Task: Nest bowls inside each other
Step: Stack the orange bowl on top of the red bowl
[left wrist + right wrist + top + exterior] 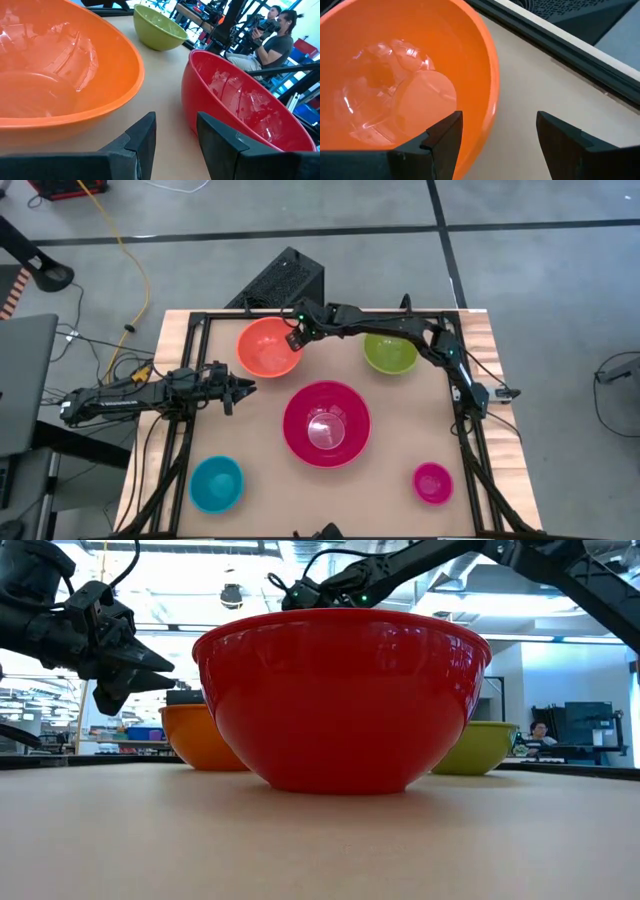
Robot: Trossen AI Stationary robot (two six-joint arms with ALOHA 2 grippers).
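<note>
The right gripper [296, 337] is hovering at the right rim of the orange bowl [268, 347], its arm reaching in across the back of the table, and its jaws are standing wide apart with nothing between them; in its wrist view one finger [447, 137] is sitting over the bowl's edge while the other is hanging over bare table outside it. The left gripper [240, 389] is waiting at the left side, just in front of the orange bowl and left of the large red bowl [326, 423], its fingers [145, 140] parted by a narrow gap and gripping nothing. It is pointing toward the space between those two bowls.

Moving outward, the orange bowl is sitting upright at the back left and the olive green bowl [390, 352] is sitting at the back right, under the right arm. The red bowl is standing upright in the middle of the table [400, 470]. The light blue bowl [216, 483] is resting at the front left corner, and the small magenta pink bowl [432, 482] is resting at the front right. All five are lying apart, none nested.

A person [272, 42] is sitting in the room beyond the table.
</note>
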